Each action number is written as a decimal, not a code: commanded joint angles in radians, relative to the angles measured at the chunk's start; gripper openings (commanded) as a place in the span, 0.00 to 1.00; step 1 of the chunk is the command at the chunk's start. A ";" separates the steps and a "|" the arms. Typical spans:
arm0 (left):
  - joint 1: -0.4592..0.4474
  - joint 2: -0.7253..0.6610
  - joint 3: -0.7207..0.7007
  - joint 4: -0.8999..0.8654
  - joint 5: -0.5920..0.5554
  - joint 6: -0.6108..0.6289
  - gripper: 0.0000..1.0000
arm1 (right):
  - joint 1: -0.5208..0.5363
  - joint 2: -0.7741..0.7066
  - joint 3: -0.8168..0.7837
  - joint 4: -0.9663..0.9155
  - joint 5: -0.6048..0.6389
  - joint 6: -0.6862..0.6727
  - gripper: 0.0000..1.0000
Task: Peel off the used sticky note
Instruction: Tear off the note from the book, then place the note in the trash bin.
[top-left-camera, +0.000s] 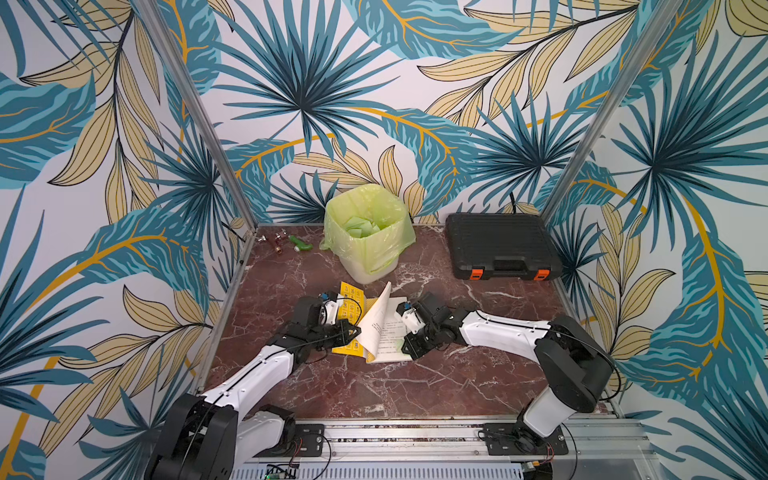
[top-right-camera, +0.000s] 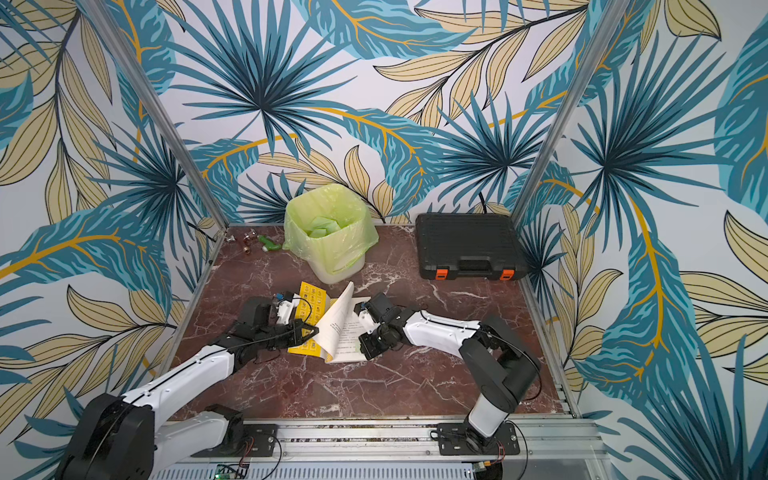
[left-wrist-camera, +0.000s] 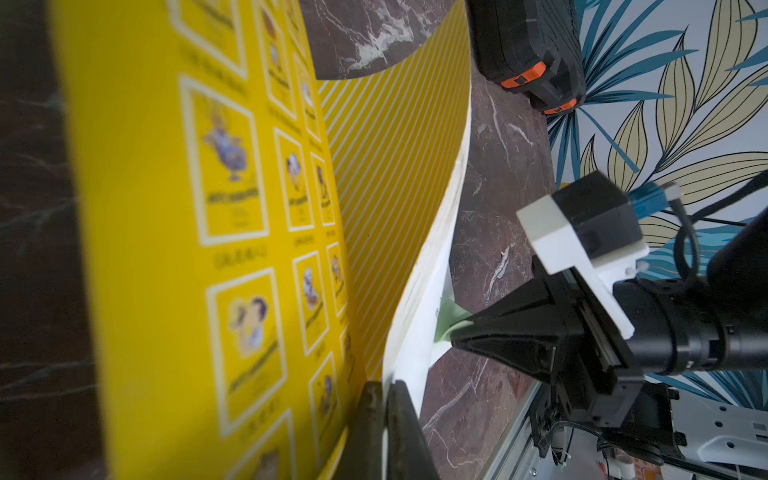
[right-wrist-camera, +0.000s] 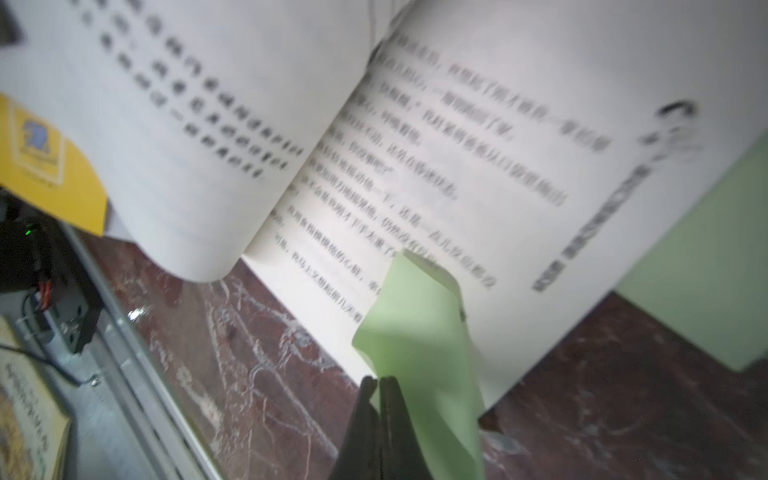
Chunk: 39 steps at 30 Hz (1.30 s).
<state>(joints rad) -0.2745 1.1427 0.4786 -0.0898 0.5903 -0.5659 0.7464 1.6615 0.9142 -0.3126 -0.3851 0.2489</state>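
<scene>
Veined maroon marble covers the table (top-left-camera: 415, 386), which is walled in by leaf-patterned paper. Near the table's middle, the pale green sticky note (right-wrist-camera: 419, 332) lies on the right-hand page of an open book (top-left-camera: 392, 338). Its far end sits against the printed text and the rest curls up off the paper. The right gripper (right-wrist-camera: 378, 384) has its jaws pressed together on the note's lifted side edge, so the note rises straight from the fingertips toward the page. In the left wrist view the note shows only as a green sliver (left-wrist-camera: 446, 318) at that gripper's tip. In both top views the gripper hides it.

Across the spine, the left gripper (left-wrist-camera: 384, 390) is closed on the edge of the raised pages (top-left-camera: 376, 320), which stand in a curve above the yellow cover (top-left-camera: 351, 297). Behind the book stands a bin (top-left-camera: 370, 262) with a green liner, with green scraps inside it. A black case (top-left-camera: 498, 245) lies at the back right, well apart from the book. Small fittings (top-left-camera: 274, 241) lie at the back left.
</scene>
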 joint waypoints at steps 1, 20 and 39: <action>-0.001 0.010 0.035 0.038 -0.036 0.016 0.00 | 0.006 -0.077 -0.040 -0.038 -0.194 -0.068 0.00; -0.001 0.006 0.039 -0.039 -0.093 0.047 0.00 | -0.288 -0.103 0.471 0.535 -0.152 0.285 0.00; -0.001 -0.074 0.017 -0.082 -0.127 0.054 0.00 | -0.297 0.370 1.081 0.376 0.083 0.168 0.23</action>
<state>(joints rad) -0.2764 1.0824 0.4946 -0.1673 0.4976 -0.5274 0.4496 2.0701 1.9648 0.1184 -0.3325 0.4770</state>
